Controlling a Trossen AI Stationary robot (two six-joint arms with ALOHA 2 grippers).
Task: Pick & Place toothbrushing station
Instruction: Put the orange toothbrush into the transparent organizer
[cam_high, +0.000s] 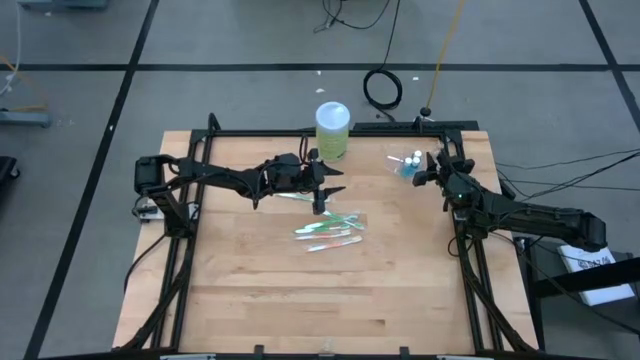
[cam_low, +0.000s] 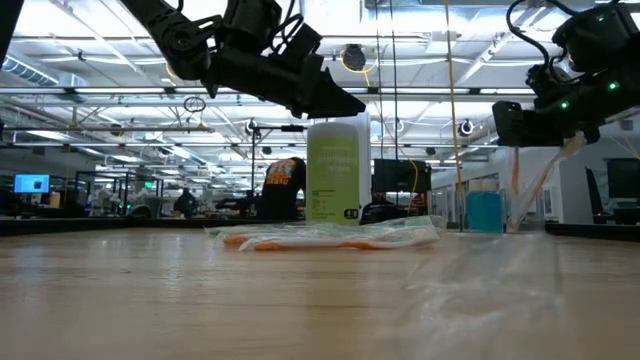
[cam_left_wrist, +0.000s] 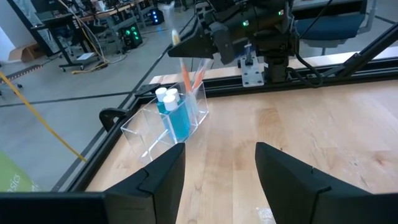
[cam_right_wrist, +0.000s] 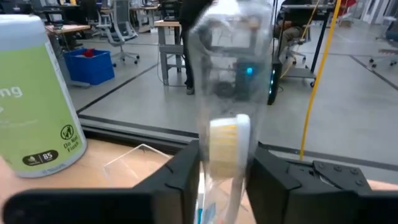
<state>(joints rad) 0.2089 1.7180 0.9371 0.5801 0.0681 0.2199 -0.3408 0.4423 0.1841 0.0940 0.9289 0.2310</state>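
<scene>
Several toothbrushes (cam_high: 330, 230) are lying in a loose pile near the centre of the worktop (cam_high: 300, 310), so the task is judged to be only partly complete. The clear cup (cam_high: 406, 166) is standing at the 1 o'clock area of the worktop in the high view, and three teal white-capped tubes (cam_left_wrist: 172, 113) and at least one pink-white brush are standing inside it in the left wrist view. The right gripper (cam_high: 432, 168) is hovering just beside the cup, at its 3 o'clock side. Its wrist view is showing a wrapped toothbrush (cam_right_wrist: 227, 149) standing upright between the fingers (cam_right_wrist: 186, 171), but whether they are pinching it or letting it go cannot be told. The left gripper (cam_high: 320, 200) is hanging at the 12 o'clock edge of the pile, fingers (cam_left_wrist: 163, 180) spread and holding nothing. The lime-green cylinder (cam_high: 332, 130) is standing at the 12 o'clock edge, apart from the work. Remaining work, as judged here: the pile is still awaiting transfer to the cup.
</scene>
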